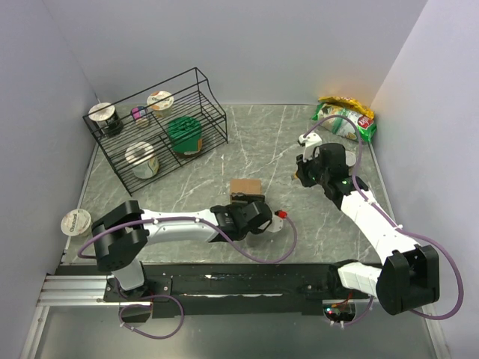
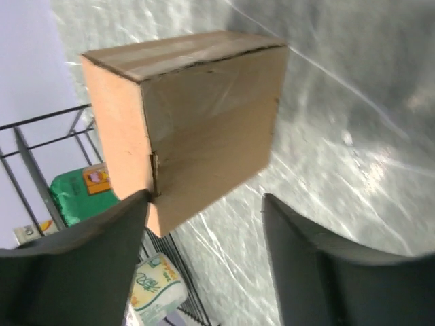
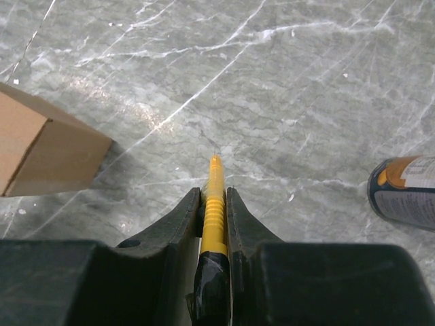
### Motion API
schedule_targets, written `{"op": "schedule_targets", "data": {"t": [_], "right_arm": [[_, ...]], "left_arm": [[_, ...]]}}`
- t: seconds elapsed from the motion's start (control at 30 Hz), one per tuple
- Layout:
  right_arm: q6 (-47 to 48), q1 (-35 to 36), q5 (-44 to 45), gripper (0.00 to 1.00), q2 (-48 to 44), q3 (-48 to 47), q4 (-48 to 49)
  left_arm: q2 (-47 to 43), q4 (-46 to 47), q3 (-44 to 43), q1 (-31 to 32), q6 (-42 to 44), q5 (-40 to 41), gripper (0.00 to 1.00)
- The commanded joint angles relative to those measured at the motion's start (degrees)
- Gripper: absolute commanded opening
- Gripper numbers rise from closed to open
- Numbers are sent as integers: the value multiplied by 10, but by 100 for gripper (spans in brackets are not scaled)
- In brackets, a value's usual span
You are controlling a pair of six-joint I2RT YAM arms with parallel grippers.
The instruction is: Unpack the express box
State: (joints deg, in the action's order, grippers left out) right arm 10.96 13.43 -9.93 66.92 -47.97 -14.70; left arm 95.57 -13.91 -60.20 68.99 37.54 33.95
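Observation:
The express box (image 1: 245,185) is a small brown carton, closed, standing on the grey marble table mid-scene. In the left wrist view the box (image 2: 190,115) fills the upper middle. My left gripper (image 1: 249,200) sits just in front of it, open, also seen in its wrist view (image 2: 204,207), with the left finger (image 2: 81,265) against the box's lower corner. My right gripper (image 1: 301,173) is to the right of the box, shut (image 3: 214,193) on a slim yellow tool (image 3: 215,173) that points down at the table. The box's corner (image 3: 41,146) shows at the left there.
A black wire rack (image 1: 196,81) with cups and a green-lidded tub stands at the back left. A green snack bag (image 1: 346,118) lies at the back right. A cup (image 1: 75,222) sits at the left edge. A can (image 3: 404,192) stands by my right gripper.

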Motion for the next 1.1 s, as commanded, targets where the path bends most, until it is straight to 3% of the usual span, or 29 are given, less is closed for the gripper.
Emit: {"op": "schedule_targets", "data": {"t": [0.0, 0.07, 0.1, 0.3, 0.5, 0.67, 0.77, 1.07], "right_arm": [[5, -7, -10, 0, -22, 4, 6], [6, -6, -12, 0, -25, -5, -5], [1, -6, -15, 0, -25, -8, -18], [-51, -7, -32, 0, -61, -31, -52], [-99, -7, -51, 0, -95, -35, -73], [-88, -8, -48, 0, -100, -40, -78], [-82, -11, -47, 0, -100, -45, -78], [-92, -21, -76, 0, -93, -45, -88]], "left_arm": [[-32, -109, -54, 4, -49, -117, 82], [-48, -153, -89, -2, -76, -177, 93], [-65, -167, -108, -8, -84, -245, 96], [-103, -204, -239, -89, -123, -353, 97], [6, -432, -402, -217, -50, -482, 96], [87, -520, -465, -273, -17, -607, 96], [137, -535, -481, -274, -15, -625, 96], [145, -427, -412, -274, -22, -567, 96]]}}
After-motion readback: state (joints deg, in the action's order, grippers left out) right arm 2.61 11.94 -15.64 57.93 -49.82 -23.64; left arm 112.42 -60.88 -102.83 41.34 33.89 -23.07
